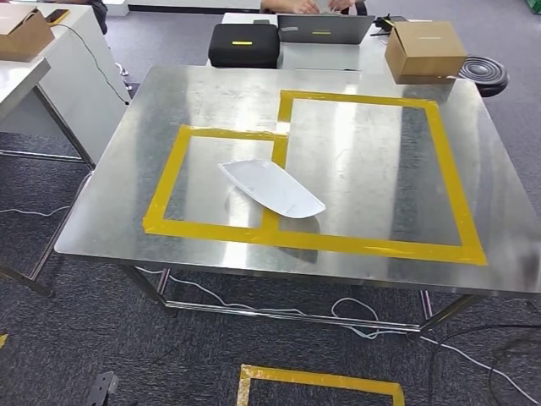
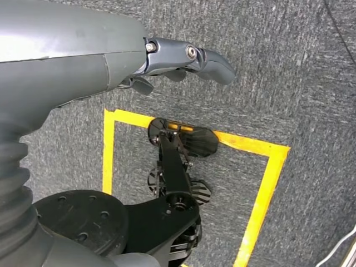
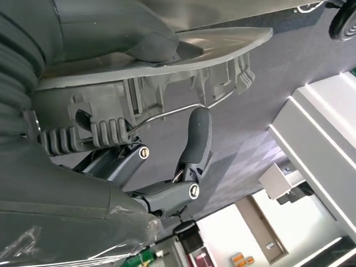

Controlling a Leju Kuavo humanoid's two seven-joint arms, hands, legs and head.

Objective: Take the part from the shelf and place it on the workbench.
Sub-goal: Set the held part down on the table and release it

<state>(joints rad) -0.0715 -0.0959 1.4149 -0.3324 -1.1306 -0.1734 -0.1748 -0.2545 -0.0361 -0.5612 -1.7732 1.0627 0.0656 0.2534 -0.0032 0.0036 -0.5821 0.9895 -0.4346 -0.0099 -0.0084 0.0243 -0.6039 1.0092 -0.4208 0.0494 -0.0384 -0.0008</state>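
Note:
A steel workbench (image 1: 357, 80) stands in front of me, marked with two yellow tape frames (image 1: 446, 169). A white, flat, pointed part (image 1: 271, 188) lies on it, across the strip between the frames. In the right wrist view my right hand (image 3: 168, 186) grips a grey plastic part (image 3: 168, 83) with ribs and a thin wire clip; the thumb lies on its smooth face and a dark finger (image 3: 199, 139) presses from the ribbed side. My left hand (image 2: 184, 58) hangs over the carpet with fingers stretched out, holding nothing.
Behind the bench are a black case (image 1: 244, 45), a laptop (image 1: 322, 28), a cardboard box (image 1: 425, 49) and a black coil (image 1: 484, 72); a person's hands (image 1: 306, 6) work there. A white table (image 1: 70, 76) stands left. Cables (image 1: 357, 317) and yellow floor tape (image 1: 319, 378) lie below.

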